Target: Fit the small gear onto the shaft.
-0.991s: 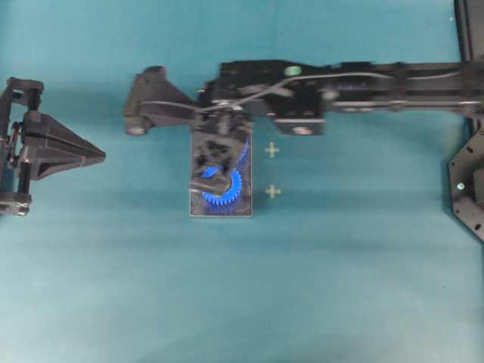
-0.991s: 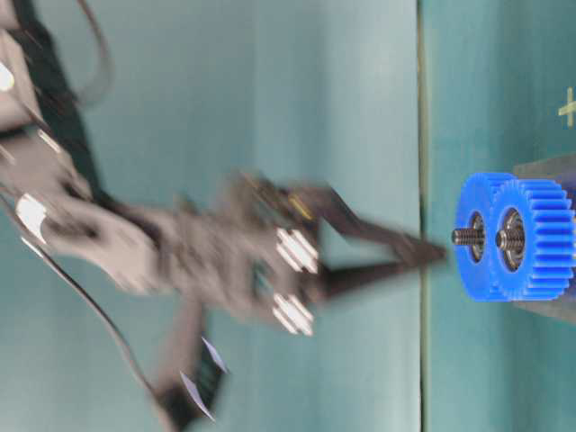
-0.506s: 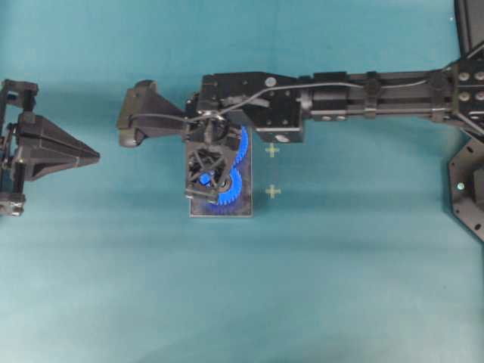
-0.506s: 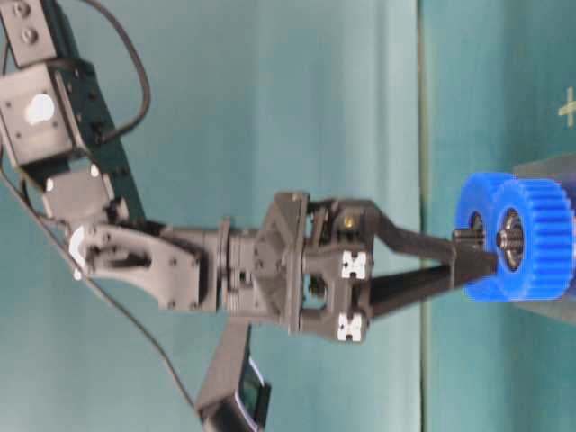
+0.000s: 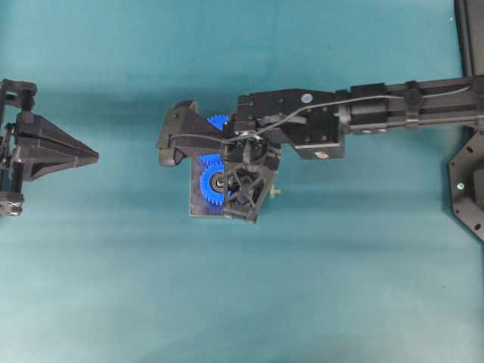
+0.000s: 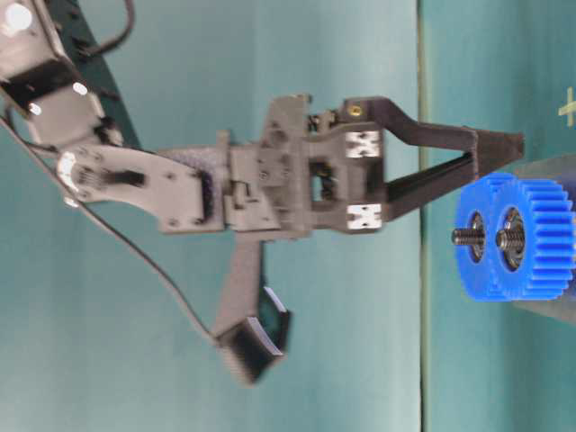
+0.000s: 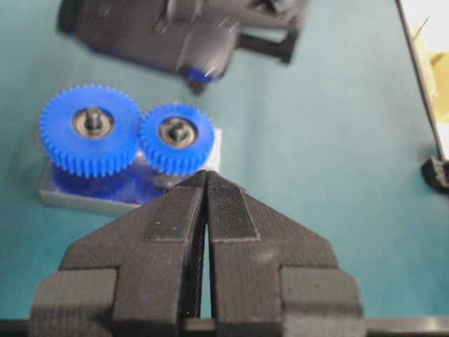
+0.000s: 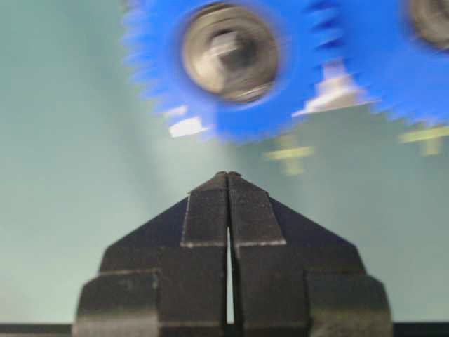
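The right gripper (image 6: 513, 144), jaws pressed together and empty, hangs at the upper right of the table-level view, just clear of the small gear (image 6: 481, 237). That gear already sits on the shaft (image 6: 466, 237), meshed beside the larger gear (image 6: 533, 238) on the grey plate (image 7: 77, 198). The left gripper (image 5: 94, 156), also closed, waits well off at the overhead frame's left edge, so the right arm is nearer.

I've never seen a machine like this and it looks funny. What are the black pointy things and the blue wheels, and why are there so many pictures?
They are two robot arms, filmed by four cameras: one above, one sideways at table height, one on each wrist. Each black point is a gripper, the robot's pinching hand. The left gripper waits, shut and empty. The right gripper is also shut and holds nothing. On the blue-green table lies a grey plate with two toothed wheels: the small gear, sitting on its shaft, and a big gear beside it, teeth meshing.
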Robot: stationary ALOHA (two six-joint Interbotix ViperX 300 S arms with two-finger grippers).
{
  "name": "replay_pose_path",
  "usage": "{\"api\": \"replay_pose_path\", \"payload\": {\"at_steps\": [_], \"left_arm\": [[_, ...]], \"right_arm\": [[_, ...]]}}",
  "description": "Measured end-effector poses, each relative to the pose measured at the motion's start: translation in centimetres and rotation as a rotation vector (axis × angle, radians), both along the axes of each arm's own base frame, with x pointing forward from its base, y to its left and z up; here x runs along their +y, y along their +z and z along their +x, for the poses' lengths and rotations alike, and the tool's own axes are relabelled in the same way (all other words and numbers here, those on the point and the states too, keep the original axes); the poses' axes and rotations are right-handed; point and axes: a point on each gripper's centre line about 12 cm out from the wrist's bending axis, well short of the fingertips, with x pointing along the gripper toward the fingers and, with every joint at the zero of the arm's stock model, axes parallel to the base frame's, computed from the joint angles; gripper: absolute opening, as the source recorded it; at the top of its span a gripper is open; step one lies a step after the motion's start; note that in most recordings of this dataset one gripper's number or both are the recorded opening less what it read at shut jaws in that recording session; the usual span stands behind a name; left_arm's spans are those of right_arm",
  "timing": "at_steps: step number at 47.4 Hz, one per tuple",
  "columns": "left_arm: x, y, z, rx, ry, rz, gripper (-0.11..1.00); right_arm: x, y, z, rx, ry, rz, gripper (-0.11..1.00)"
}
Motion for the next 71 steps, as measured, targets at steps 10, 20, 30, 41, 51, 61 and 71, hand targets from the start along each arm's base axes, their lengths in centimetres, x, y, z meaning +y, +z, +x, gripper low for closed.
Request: {"api": "replay_pose_path", "payload": {"at_steps": [10,20,30,41,51,61,71], "left_arm": [[0.0,0.0,0.0,0.000,0.000,0.000,0.00],[0.0,0.0,0.1,0.003,0.000,0.000,0.00],[0.0,0.0,0.1,0.003,-0.001,0.003,0.00],[0.1,0.0,0.1,0.001,0.001,0.007,0.00],[0.1,-0.1,0.0,0.003,0.002,0.007,0.00],[0.2,-0.4,0.0,0.012,0.004,0.012,0.00],[0.2,-0.7,-0.1,0.018,0.003,0.013,0.00]], "right_arm": [[-0.1,0.2,-0.8,-0.035,-0.007,-0.005,-0.02],[-1.5,3.3,-2.0,-0.241,-0.052,-0.025,-0.02],[-2.4,4.9,-4.5,-0.402,-0.097,-0.045,-0.02],[-1.9,4.6,-6.6,-0.462,-0.085,-0.065,-0.02],[-1.9,5.6,-7.6,-0.623,-0.103,-0.085,-0.02],[-2.0,5.5,-8.8,-0.670,-0.113,-0.091,-0.02],[-2.0,4.6,-9.3,-0.655,-0.112,-0.092,-0.02]]}}
